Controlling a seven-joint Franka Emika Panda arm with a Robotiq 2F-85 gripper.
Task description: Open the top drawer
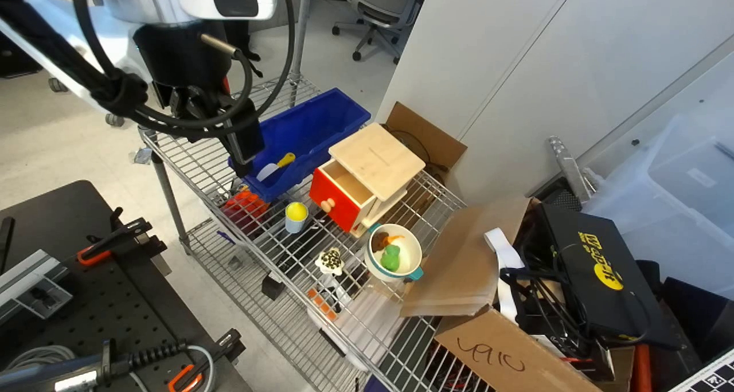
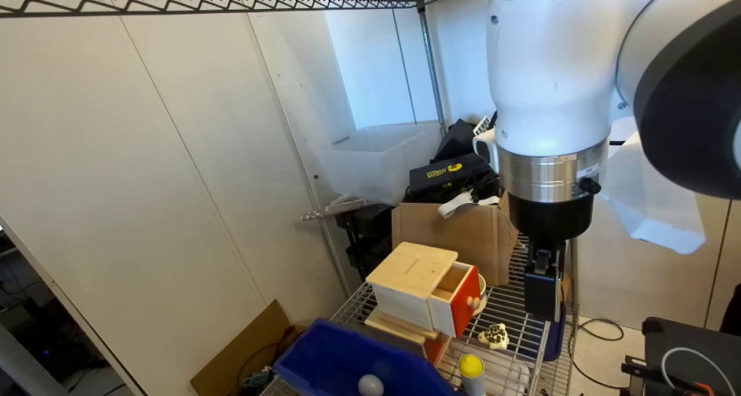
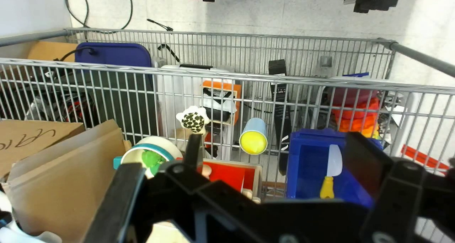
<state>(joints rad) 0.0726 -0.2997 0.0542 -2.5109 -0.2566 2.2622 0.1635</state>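
At the left in an exterior view, your end effector (image 1: 243,151) hung in the air and pointed downward; the wrist view showed you its fingers (image 3: 119,193) standing wide apart. Next to the right came the blue bin (image 1: 312,127), in which a white utensil (image 1: 278,165) with a yellow handle was lying. The cup (image 1: 296,219), yellow at its top, stood upright on the shelf (image 1: 195,160), near this bin. After it you had your top drawer (image 1: 337,201), the upper one in the wooden cabinet (image 1: 378,160): it was partly pulled out, with its red front away from the cabinet and its inside visible from above. Your end effector was apart from it in both exterior views. The lower drawer (image 2: 436,348) showed its red front beneath it, set further back. Near the cabinet there was a white toy (image 1: 331,261) with dark spots. The pot (image 1: 410,249) stood just beside the cabinet, and it contained a green thing (image 1: 390,258) and a brown thing (image 1: 378,242). Further to the right was the carton (image 1: 459,266), and above it rose a black case (image 1: 596,249) with yellow letters. At the far right you could see a clear bin (image 1: 682,168).
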